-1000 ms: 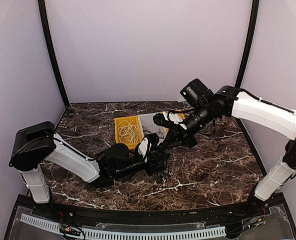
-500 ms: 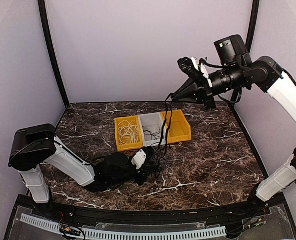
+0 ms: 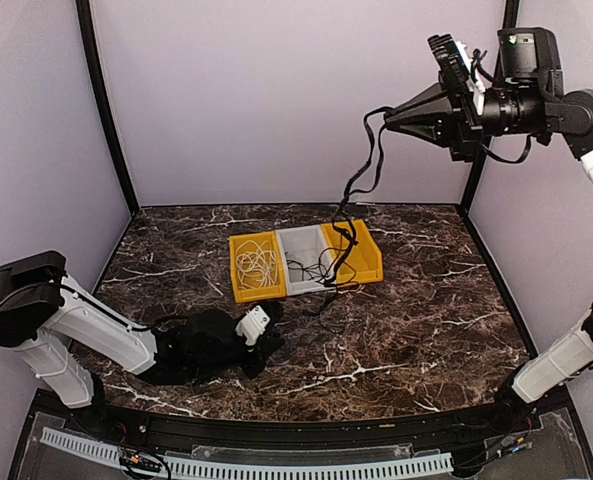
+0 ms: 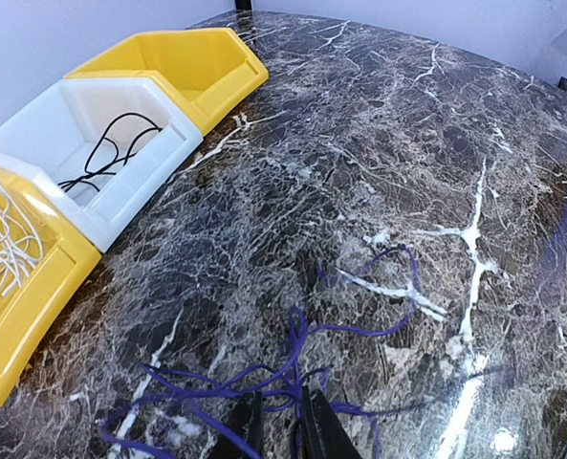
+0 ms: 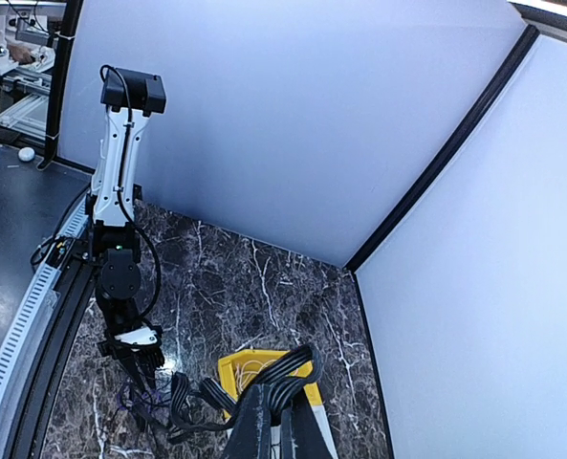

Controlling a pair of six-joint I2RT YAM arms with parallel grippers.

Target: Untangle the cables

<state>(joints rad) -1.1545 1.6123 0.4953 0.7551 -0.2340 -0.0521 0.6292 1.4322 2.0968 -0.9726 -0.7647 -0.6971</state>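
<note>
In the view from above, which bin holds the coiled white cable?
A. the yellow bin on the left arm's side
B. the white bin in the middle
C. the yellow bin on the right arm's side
A: the white cable lies coiled inside the left yellow bin, while the white bin next to it holds a thin black cable.

likely a robotics lab: marble-topped table (image 3: 426, 320) enclosed by plain lilac panels (image 3: 296, 100), cluttered bench (image 5: 10, 48) dimly beyond.
</note>
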